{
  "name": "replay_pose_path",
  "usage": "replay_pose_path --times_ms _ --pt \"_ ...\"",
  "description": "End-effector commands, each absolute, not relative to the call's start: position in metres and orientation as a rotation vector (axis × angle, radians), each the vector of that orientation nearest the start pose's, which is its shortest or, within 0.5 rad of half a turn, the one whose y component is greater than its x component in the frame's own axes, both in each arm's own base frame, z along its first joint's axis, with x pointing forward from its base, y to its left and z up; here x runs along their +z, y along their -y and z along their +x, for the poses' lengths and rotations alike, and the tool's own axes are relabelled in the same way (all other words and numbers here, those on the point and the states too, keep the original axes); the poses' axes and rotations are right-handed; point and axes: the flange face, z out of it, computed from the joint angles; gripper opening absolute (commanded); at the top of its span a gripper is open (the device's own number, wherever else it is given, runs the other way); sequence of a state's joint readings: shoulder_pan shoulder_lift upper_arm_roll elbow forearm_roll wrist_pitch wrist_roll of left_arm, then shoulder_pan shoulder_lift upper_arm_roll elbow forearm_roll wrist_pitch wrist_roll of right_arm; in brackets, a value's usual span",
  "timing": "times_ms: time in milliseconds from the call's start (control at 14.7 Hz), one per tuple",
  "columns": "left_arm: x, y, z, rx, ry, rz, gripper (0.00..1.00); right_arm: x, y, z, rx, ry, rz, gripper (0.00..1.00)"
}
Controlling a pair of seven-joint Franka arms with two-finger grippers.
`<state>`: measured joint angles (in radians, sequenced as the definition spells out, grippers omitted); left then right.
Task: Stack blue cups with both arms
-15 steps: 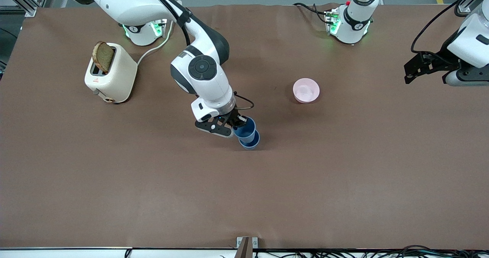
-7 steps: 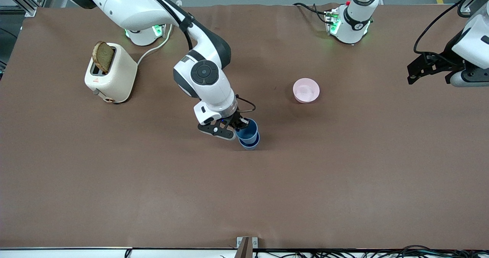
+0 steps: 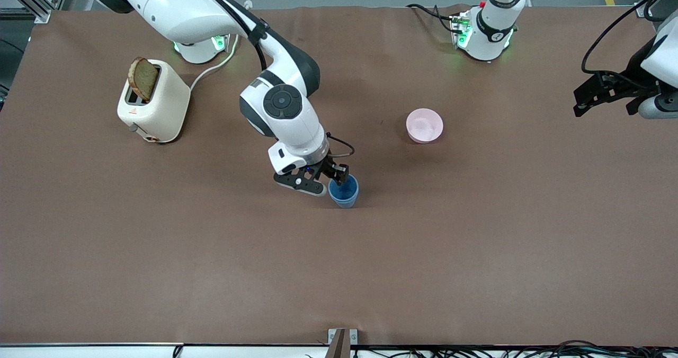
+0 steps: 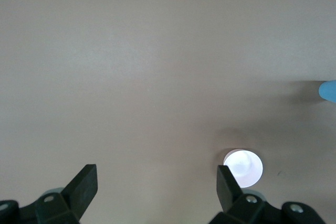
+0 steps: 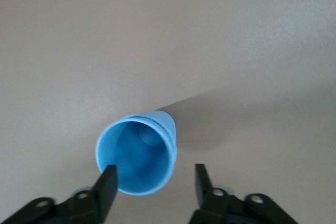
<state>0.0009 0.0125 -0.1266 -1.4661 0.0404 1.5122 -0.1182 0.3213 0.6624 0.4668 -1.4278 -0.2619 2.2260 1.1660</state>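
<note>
The two small tapered blue plastic cups [image 3: 343, 191] stand nested as one upright stack near the middle of the brown table [image 3: 476, 241], nearer the front camera than the small round pink bowl [image 3: 424, 125] and well apart from the cream toaster [image 3: 153, 101] with its slice of brown bread [image 3: 143, 78] toward the right arm's end. The right gripper [image 3: 339, 179] sits just at the stack's rim, on the side toward the robots' bases. In the right wrist view the black fingers [image 5: 106, 186] are spread, with the open mouth of the top cup [image 5: 136, 156] lying between them and no visible squeeze on the wall; whether one finger touches the rim cannot be told. The stack's long axis runs vertically, mouth up, so I judge that the move to come turns on lifting straight up along that axis, so as not to drag the rim sideways and tip the cups. The left gripper [image 3: 606, 90] waits, raised over the left arm's end of the table, its fingers [image 4: 84, 186] spread apart and holding nothing; the pink bowl [image 4: 242, 166] shows beneath it. The right arm is by far the nearer to the cups.
</note>
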Motion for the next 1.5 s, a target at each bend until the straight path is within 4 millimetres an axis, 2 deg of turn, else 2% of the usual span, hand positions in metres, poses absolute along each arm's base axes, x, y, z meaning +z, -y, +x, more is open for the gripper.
replay_pose_path --times_ms 0,136,273,341,409,477,545,614,750,886,1023,1091,1227,1295,1432 --pt "0.669 0.065 0.543 -0.069 -0.034 -3.116 1.0 0.414 -0.418 0.583 -0.231 -0.561 -2.938 1.0" --pt "0.668 0.065 0.542 -0.055 -0.037 -3.115 1.0 0.463 -0.351 0.6 -0.336 -0.599 -3.051 1.0" --pt "0.668 0.066 0.542 -0.05 -0.039 -3.115 1.0 0.507 -0.294 0.598 -0.353 -0.477 -3.236 1.0" --pt "0.668 0.067 0.541 -0.05 -0.044 -3.115 1.0 0.528 -0.251 0.604 -0.358 -0.51 -3.283 1.0" --pt "0.668 0.067 0.541 -0.05 -0.044 -3.115 1.0 0.545 -0.228 0.603 -0.358 -0.508 -3.292 1.0" --pt "0.668 0.068 0.541 -0.05 -0.046 -3.115 1.0 0.558 -0.205 0.602 -0.292 -0.496 -3.288 1.0" --pt "0.668 0.069 0.541 -0.05 -0.048 -3.115 1.0 0.566 -0.175 0.604 -0.228 -0.501 -3.27 1.0" --pt "0.669 0.069 0.54 -0.053 -0.051 -3.115 1.0 0.585 -0.14 0.602 -0.199 -0.487 -3.245 1.0" --pt "0.668 0.07 0.54 -0.051 -0.053 -3.113 1.0 0.607 -0.091 0.59 -0.099 -0.447 -3.239 1.0" --pt "0.668 0.07 0.54 -0.051 -0.05 -3.11 1.0 0.631 -0.047 0.57 -0.017 -0.39 -3.213 1.0" --pt "0.668 0.071 0.54 -0.051 -0.053 -3.113 1.0 0.643 -0.017 0.561 -0.008 -0.404 -3.182 1.0" --pt "0.668 0.069 0.54 -0.051 -0.051 -3.113 1.0 0.646 -0.004 0.56 -0.013 -0.367 -3.181 1.0" --pt "0.669 0.07 0.54 -0.053 -0.062 -3.113 1.0 0.646 0.035 0.558 -0.015 -0.309 -3.124 1.0" --pt "0.669 0.071 0.54 -0.048 -0.084 -3.113 1.0 0.649 0.047 0.556 -0.024 -0.322 -3.105 1.0" --pt "0.671 0.072 0.539 -0.053 -0.086 -3.112 1.0 0.653 0.045 0.566 -0.132 -0.313 -3.113 1.0"
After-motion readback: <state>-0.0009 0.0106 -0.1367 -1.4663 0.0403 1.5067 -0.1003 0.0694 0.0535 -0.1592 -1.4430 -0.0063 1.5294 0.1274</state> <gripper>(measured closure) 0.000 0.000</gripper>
